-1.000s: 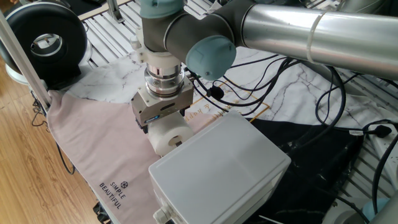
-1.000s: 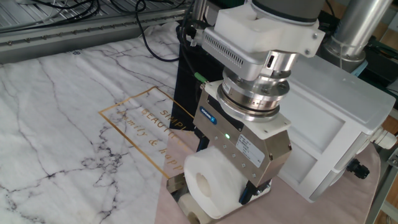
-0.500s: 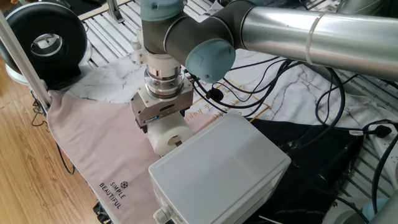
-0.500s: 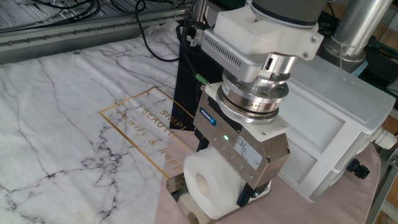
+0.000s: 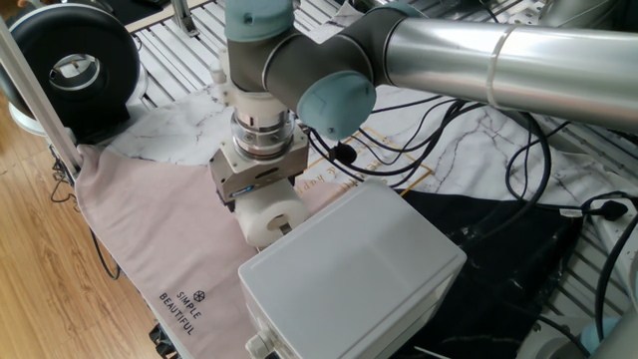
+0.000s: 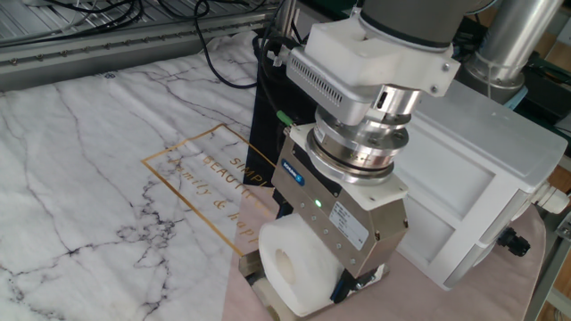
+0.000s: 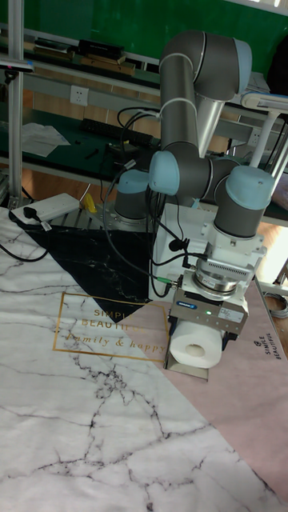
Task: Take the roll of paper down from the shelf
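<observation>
So I'm hanging straight down over the roll of paper (image 6: 294,270) right now, and my gripper (image 6: 314,287) is pinching it from both sides, fingers pressing into the soft white sides. The other fixed view is giving me the best look: the hollow core is facing that camera, and the roll is sitting just above something at the bottom edge of the frame that I can't make out. The tall fixed view is where the shelf (image 7: 190,358) is actually showing, a shiny plate directly under the roll (image 7: 192,344), though I can't tell whether they're touching. One fixed view is only catching the roll (image 5: 267,215) poking out below my gripper body, squeezed right up against the big pale grey box (image 5: 351,271). Room-wise, that box is crowding me on one side, and black cables (image 5: 469,125) are trailing behind me over the marble-pattern mat (image 6: 89,160). The open side is looking like the pink cloth (image 5: 150,239), which is lying flat and bare. For writing: the cloth is reading "SIMPLE BEAUTIFUL" near its edge, and the gold frame (image 7: 104,320) on the mat is showing "SIMPLE BEAUTIFUL" with "family & happy" under it. There's a small blue label on my gripper housing but it's too tiny to read.
</observation>
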